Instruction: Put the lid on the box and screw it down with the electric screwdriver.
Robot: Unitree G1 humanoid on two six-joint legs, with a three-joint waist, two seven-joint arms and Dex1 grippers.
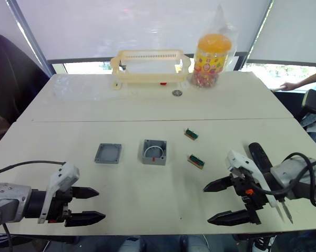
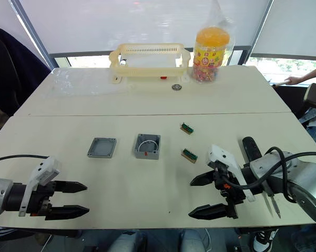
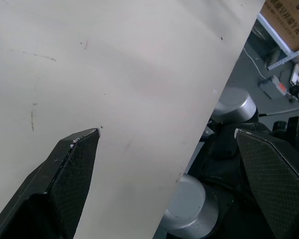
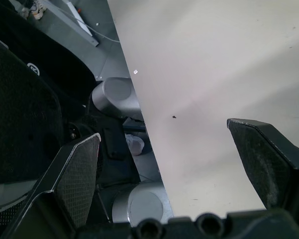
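Observation:
The flat grey lid (image 1: 108,153) lies on the table left of centre. Just to its right stands the deeper grey box (image 1: 154,151), open side up, with a red mark on its front. The black electric screwdriver (image 1: 259,157) lies at the right, partly hidden behind my right wrist, its metal bit (image 1: 287,212) pointing toward the front edge. My left gripper (image 1: 100,203) is open and empty near the front edge, well short of the lid. My right gripper (image 1: 207,205) is open and empty, front right of the box. Both wrist views show the fingers spread over the table's edge.
A cream basket (image 1: 150,65) and a jar of sweets (image 1: 213,55) stand at the back. A small metal ring (image 1: 177,93) lies in front of the basket. Two small green circuit boards (image 1: 191,134) (image 1: 196,161) lie right of the box. A person's arm (image 1: 305,81) rests at the far right.

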